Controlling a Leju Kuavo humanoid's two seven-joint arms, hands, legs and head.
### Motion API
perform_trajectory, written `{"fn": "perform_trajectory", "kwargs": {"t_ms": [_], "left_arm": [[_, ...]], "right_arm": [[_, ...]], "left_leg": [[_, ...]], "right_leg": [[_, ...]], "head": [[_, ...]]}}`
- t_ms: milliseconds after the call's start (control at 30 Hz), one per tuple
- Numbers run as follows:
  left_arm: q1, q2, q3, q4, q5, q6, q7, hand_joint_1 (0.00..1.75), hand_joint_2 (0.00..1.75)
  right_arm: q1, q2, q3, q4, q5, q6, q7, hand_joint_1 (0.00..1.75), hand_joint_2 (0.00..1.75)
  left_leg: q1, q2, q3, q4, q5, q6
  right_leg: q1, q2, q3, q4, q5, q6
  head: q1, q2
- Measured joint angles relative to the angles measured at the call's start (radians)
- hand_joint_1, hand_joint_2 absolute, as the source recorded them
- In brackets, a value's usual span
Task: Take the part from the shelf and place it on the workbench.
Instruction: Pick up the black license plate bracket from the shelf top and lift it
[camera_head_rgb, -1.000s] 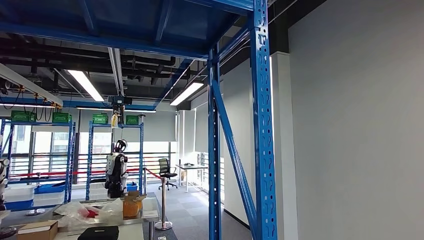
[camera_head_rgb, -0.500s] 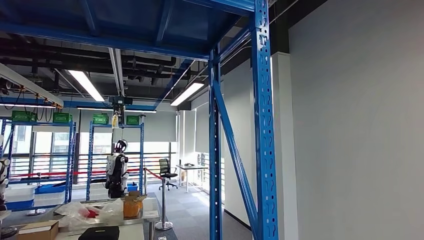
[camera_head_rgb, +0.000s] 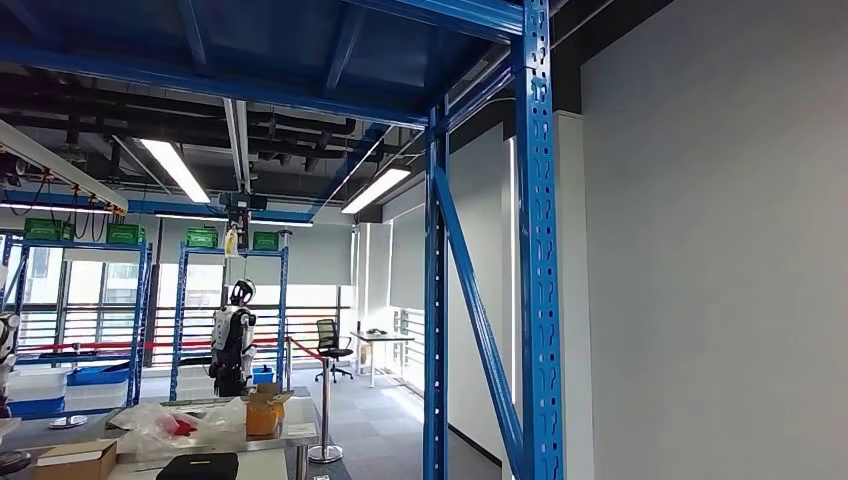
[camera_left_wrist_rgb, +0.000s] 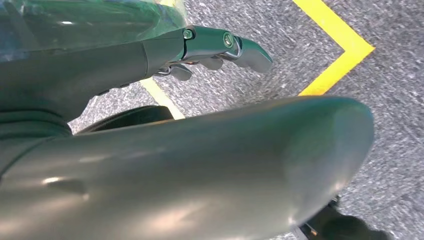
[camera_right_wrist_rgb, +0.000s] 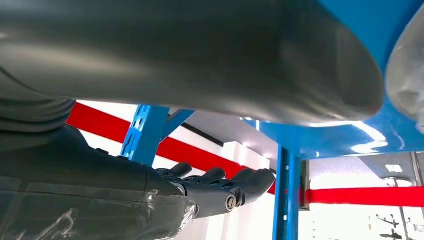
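- Between the earlier head pictures and this one, the scene hardly changes: the near blue upright (camera_head_rgb: 538, 250) sits slightly further right and the grey wall (camera_head_rgb: 720, 260) takes up about the same width. That reads as the camera shifting slightly, not as anything in the room moving.
- Far left, the cluttered workbench (camera_head_rgb: 215, 440) with its cardboard box (camera_head_rgb: 72, 460) and black case (camera_head_rgb: 197, 466) keeps its place low in the head view.
- Left hand (camera_left_wrist_rgb: 210, 47) hangs over grey floor with yellow tape (camera_left_wrist_rgb: 332, 60), fingers loosely extended and apart, holding nothing.
- Right hand (camera_right_wrist_rgb: 215, 187) lies beside the blue shelf frame (camera_right_wrist_rgb: 287, 195), fingers stretched out together, nothing in them.
- Where the part lies I cannot tell; no picture shows it, and neither hand carries it.
- My judgement: the task is at its start, with the robot next to the shelf and the pick not yet made.
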Motion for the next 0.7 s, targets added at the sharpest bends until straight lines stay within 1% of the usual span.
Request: {"fn": "perform_trajectory", "kwargs": {"t_ms": [33, 67, 100, 167, 200, 233, 267, 300, 333, 367, 400, 433, 467, 500, 533, 567, 600, 633, 700], "left_arm": [[-0.001, -0.001, 0.0, 0.0, 0.0, 0.0, 0.0, 0.0, 0.0], [-0.002, -0.002, 0.001, 0.0, -0.001, 0.0, 0.0, 0.0, 0.0], [-0.002, -0.002, 0.002, 0.0, -0.003, 0.0, 0.0, 0.0, 0.0], [-0.003, -0.003, 0.005, 0.0, -0.007, 0.0, -0.001, 0.0, 0.0], [-0.002, -0.003, 0.007, 0.0, -0.009, 0.0, -0.001, 0.0, 0.0], [-0.003, -0.003, 0.007, 0.0, -0.01, 0.0, -0.002, 0.0, 0.0], [-0.003, -0.003, 0.008, 0.0, -0.011, 0.0, -0.002, 0.0, 0.0], [-0.004, -0.003, 0.009, 0.0, -0.012, 0.0, -0.002, 0.0, 0.0], [-0.003, -0.003, 0.009, 0.0, -0.012, 0.0, -0.003, 0.0, 0.0], [-0.002, -0.003, 0.01, 0.0, -0.012, 0.0, -0.003, 0.0, 0.0], [-0.001, -0.003, 0.01, 0.0, -0.012, 0.0, -0.003, 0.0, 0.0], [0.0, -0.003, 0.011, 0.0, -0.012, 0.0, -0.003, 0.0, 0.0], [0.001, -0.003, 0.012, 0.0, -0.012, 0.0, -0.003, 0.0, 0.0], [0.0, -0.002, 0.013, 0.0, -0.012, 0.0, -0.003, 0.0, 0.0], [-0.001, -0.002, 0.014, 0.0, -0.013, 0.0, -0.003, 0.0, 0.0], [-0.002, -0.002, 0.014, 0.0, -0.013, 0.0, -0.003, 0.0, 0.0], [-0.003, -0.001, 0.015, 0.0, -0.013, 0.0, -0.003, 0.0, 0.0], [-0.003, -0.001, 0.015, 0.0, -0.014, 0.0, -0.003, 0.0, 0.0], [-0.002, -0.002, 0.015, 0.0, -0.014, 0.001, -0.003, 0.0, 0.0]], "right_arm": [[-0.001, 0.0, 0.0, 0.0, -0.001, 0.0, 0.0, 0.0, 0.0], [-0.001, 0.001, 0.001, 0.001, -0.003, 0.0, 0.0, 0.0, 0.0], [-0.001, 0.001, 0.001, 0.002, -0.005, 0.001, 0.0, 0.0, 0.0], [0.0, 0.001, 0.002, 0.003, -0.009, 0.003, 0.0, 0.0, 0.0], [-0.001, 0.001, 0.001, 0.004, -0.011, 0.003, 0.0, 0.0, 0.0], [-0.001, 0.001, 0.001, 0.004, -0.012, 0.003, 0.001, 0.0, 0.0], [-0.002, 0.002, 0.001, 0.004, -0.013, 0.003, 0.0, 0.0, 0.0], [-0.002, 0.002, 0.002, 0.004, -0.014, 0.003, 0.0, 0.0, 0.0], [-0.001, 0.002, 0.003, 0.005, -0.015, 0.003, 0.0, 0.0, 0.0], [0.0, 0.002, 0.004, 0.005, -0.016, 0.003, 0.0, 0.0, 0.0], [0.0, 0.002, 0.006, 0.005, -0.017, 0.003, 0.0, 0.0, 0.0], [0.0, 0.002, 0.007, 0.006, -0.019, 0.003, 0.0, 0.0, 0.0], [0.0, 0.003, 0.008, 0.006, -0.02, 0.003, 0.0, 0.0, 0.0], [0.0, 0.003, 0.008, 0.006, -0.021, 0.003, 0.0, 0.0, 0.0], [-0.001, 0.003, 0.008, 0.006, -0.022, 0.003, 0.0, 0.0, 0.0], [-0.001, 0.003, 0.009, 0.006, -0.022, 0.004, 0.0, 0.0, 0.0], [-0.001, 0.003, 0.009, 0.006, -0.023, 0.004, 0.0, 0.0, 0.0], [-0.001, 0.004, 0.009, 0.007, -0.023, 0.004, 0.0, 0.0, 0.0], [-0.002, 0.003, 0.008, 0.007, -0.023, 0.004, 0.0, 0.0, 0.0]], "left_leg": [[0.0, 0.0, 0.0, 0.006, -0.007, -0.007], [-0.001, -0.001, -0.002, 0.01, -0.012, -0.014], [-0.002, -0.001, -0.005, 0.012, -0.015, -0.02], [-0.001, 0.0, -0.007, 0.013, -0.019, -0.031], [0.0, 0.0, -0.007, 0.02, -0.026, -0.036], [0.001, 0.001, -0.016, 0.044, -0.042, -0.04], [0.002, 0.002, -0.037, 0.09, -0.065, -0.043], [0.001, 0.002, -0.07, 0.156, -0.093, -0.044], [0.001, 0.003, -0.112, 0.231, -0.12, -0.044], [0.001, 0.003, -0.149, 0.291, -0.134, -0.043], [0.0, 0.003, -0.175, 0.322, -0.13, -0.04], [-0.001, 0.003, -0.183, 0.315, -0.104, -0.035], [-0.004, 0.003, -0.172, 0.268, -0.06, -0.028], [-0.009, 0.004, -0.152, 0.202, -0.012, -0.018], [-0.014, 0.006, -0.131, 0.14, 0.025, -0.007], [-0.018, 0.008, -0.114, 0.091, 0.044, 0.001], [-0.022, 0.01, -0.106, 0.066, 0.048, 0.006], [-0.024, 0.01, -0.104, 0.059, 0.045, 0.008], [-0.021, 0.008, -0.101, 0.044, 0.05, 0.012]], "right_leg": [[0.001, 0.001, 0.025, -0.055, 0.017, -0.003], [0.002, 0.002, 0.04, -0.088, 0.02, -0.009], [0.004, 0.003, 0.045, -0.098, 0.01, -0.018], [0.007, 0.002, 0.044, -0.099, 0.002, -0.037], [0.007, 0.001, 0.045, -0.099, -0.001, -0.044], [0.006, 0.0, 0.047, -0.1, -0.003, -0.051], [0.006, -0.001, 0.051, -0.101, -0.005, -0.056], [0.008, -0.003, 0.053, -0.102, -0.008, -0.061], [0.01, -0.004, 0.055, -0.102, -0.01, -0.064], [0.013, -0.005, 0.057, -0.101, -0.011, -0.067], [0.017, -0.005, 0.059, -0.101, -0.013, -0.069], [0.019, -0.005, 0.062, -0.101, -0.015, -0.07], [0.022, -0.004, 0.067, -0.101, -0.017, -0.07], [0.024, -0.004, 0.072, -0.101, -0.019, -0.07], [0.027, -0.004, 0.076, -0.101, -0.022, -0.068], [0.029, -0.005, 0.077, -0.101, -0.023, -0.065], [0.03, -0.005, 0.076, -0.102, -0.022, -0.061], [0.03, -0.006, 0.074, -0.103, -0.021, -0.055], [0.029, -0.009, 0.073, -0.103, -0.022, -0.043]], "head": [[-0.001, 0.0], [0.0, 0.0], [0.001, 0.001], [0.004, 0.001], [0.005, 0.001], [0.007, 0.001], [0.009, 0.001], [0.012, 0.0], [0.014, 0.0], [0.016, 0.0], [0.017, 0.0], [0.019, 0.0], [0.02, 0.0], [0.02, 0.0], [0.02, 0.0], [0.02, 0.0], [0.019, 0.0], [0.018, 0.0], [0.019, 0.0]]}}
